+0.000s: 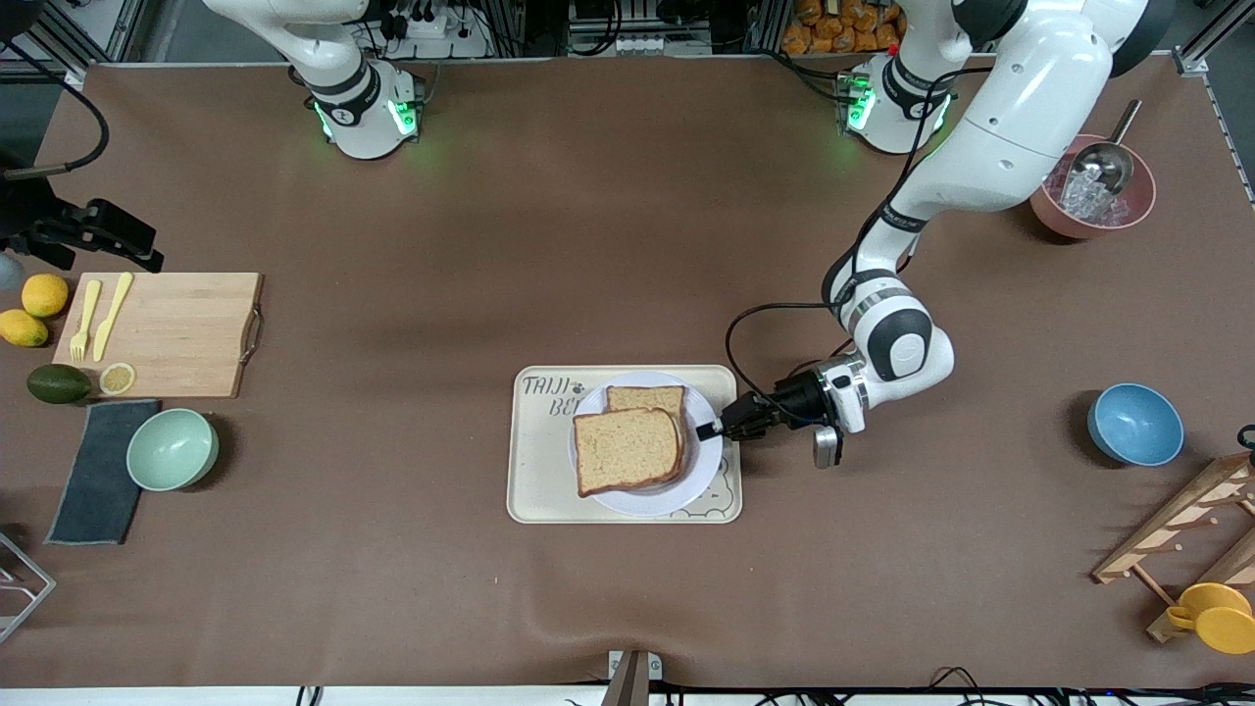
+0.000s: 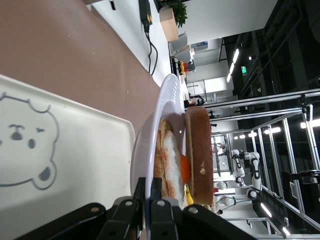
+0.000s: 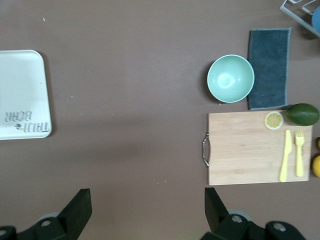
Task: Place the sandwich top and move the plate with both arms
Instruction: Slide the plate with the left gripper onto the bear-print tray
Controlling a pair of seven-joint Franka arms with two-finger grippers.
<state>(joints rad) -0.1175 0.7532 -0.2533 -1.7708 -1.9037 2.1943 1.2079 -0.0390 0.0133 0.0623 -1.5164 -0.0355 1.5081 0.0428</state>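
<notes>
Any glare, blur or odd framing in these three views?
Front view: even light, soft shadows under the arm, sandwich top sharp. Left wrist view: turned sideways, bright background past the plate, left gripper shut on its rim. Right wrist view: sharp, no glare; right gripper open above the table.

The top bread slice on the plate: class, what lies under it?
Under the top bread slice, the left wrist view shows a lower slice with white and orange filling, on the plate. From the front the filling is covered. The left gripper pinches the plate's rim.
</notes>
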